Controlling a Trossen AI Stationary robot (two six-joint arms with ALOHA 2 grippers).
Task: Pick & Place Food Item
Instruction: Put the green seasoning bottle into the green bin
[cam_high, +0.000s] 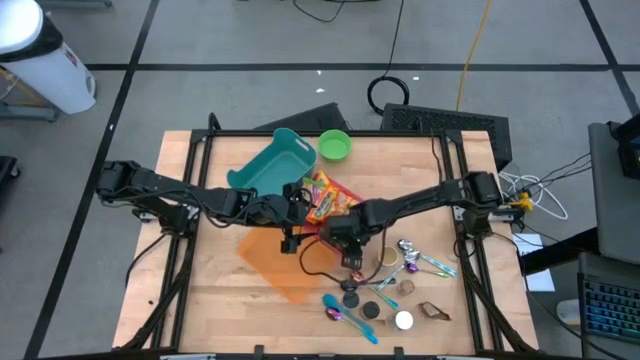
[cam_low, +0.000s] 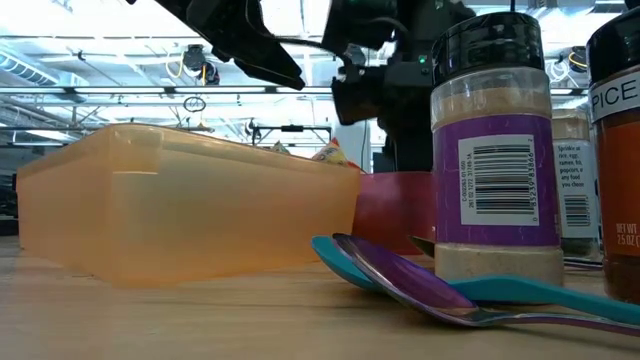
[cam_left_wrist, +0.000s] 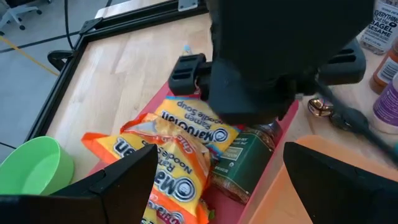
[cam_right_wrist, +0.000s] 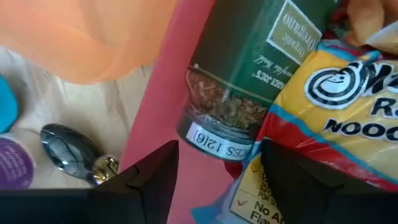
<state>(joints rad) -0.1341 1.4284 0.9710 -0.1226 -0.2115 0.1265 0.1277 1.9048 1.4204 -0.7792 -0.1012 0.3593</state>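
Observation:
A red tray (cam_high: 345, 188) in the middle of the table holds yellow ramen packets (cam_left_wrist: 180, 155) and a green-labelled oregano jar (cam_right_wrist: 249, 81), which lies on its side beside the packets. My right gripper (cam_right_wrist: 217, 186) is open just above the tray. Its fingers stand on either side of the jar's clear end (cam_right_wrist: 214, 140) and I see no touch. In the high view this gripper (cam_high: 338, 228) is at the tray's near side. My left gripper (cam_left_wrist: 214, 180) is open and empty over the tray's left end, above the packets, and also shows in the high view (cam_high: 297, 197).
A teal bin (cam_high: 268, 165) and a green bowl (cam_high: 334, 145) stand behind the tray. An orange bin (cam_high: 275, 255) lies in front of it. Spoons (cam_high: 350, 315), spice jars (cam_low: 495, 150) and small lids (cam_high: 375, 305) crowd the near right.

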